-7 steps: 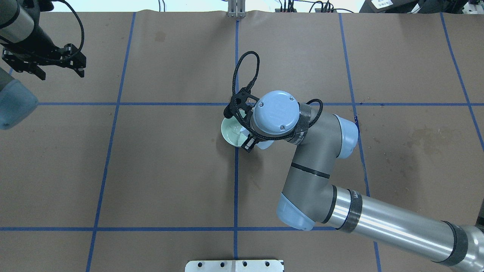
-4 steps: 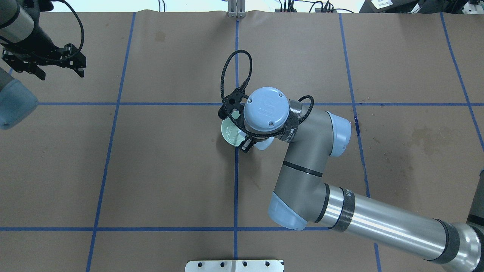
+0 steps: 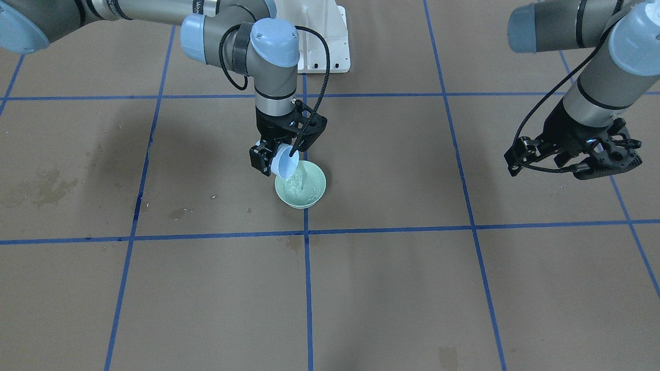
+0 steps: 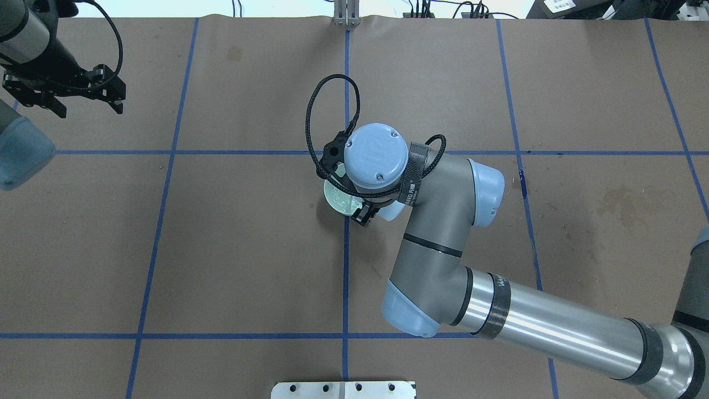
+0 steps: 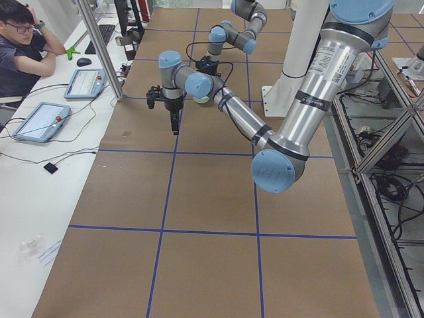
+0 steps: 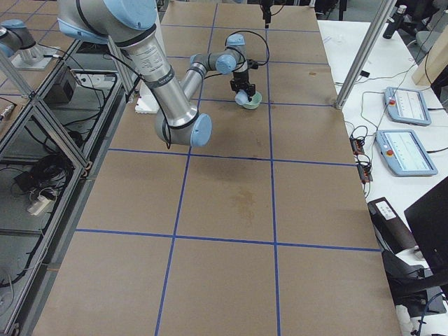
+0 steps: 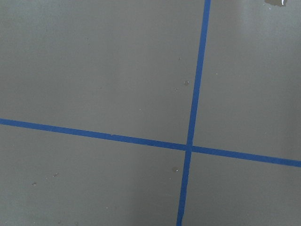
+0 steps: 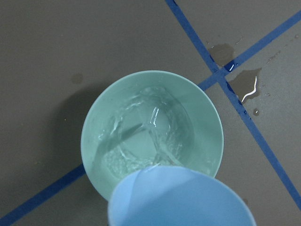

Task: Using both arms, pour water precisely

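My right gripper [image 3: 282,153] is shut on a light-blue cup [image 3: 284,163], tipped over a mint-green bowl [image 3: 314,193] at the table's centre cross of blue tape. Water [image 3: 294,178] runs from the cup's lip into the bowl. In the right wrist view the cup's rim [image 8: 181,200] overhangs the bowl's near wall [image 8: 94,139], and rippling water [image 8: 141,136] covers the bowl's bottom. From overhead my right wrist hides most of the bowl [image 4: 334,198] and cup [image 4: 391,211]. My left gripper [image 3: 608,162] hangs open and empty, far from the bowl, also overhead [image 4: 36,100].
A small wet puddle [image 8: 247,87] lies on the brown paper beside the bowl. The white pedestal base [image 3: 322,46] stands at the robot's side of the table. A seated person [image 5: 20,46] and control tablets [image 5: 40,119] are beyond the far edge.
My right wrist has swung to the view's left and turned over the bowl, covering more of it. The left arm has stayed still.
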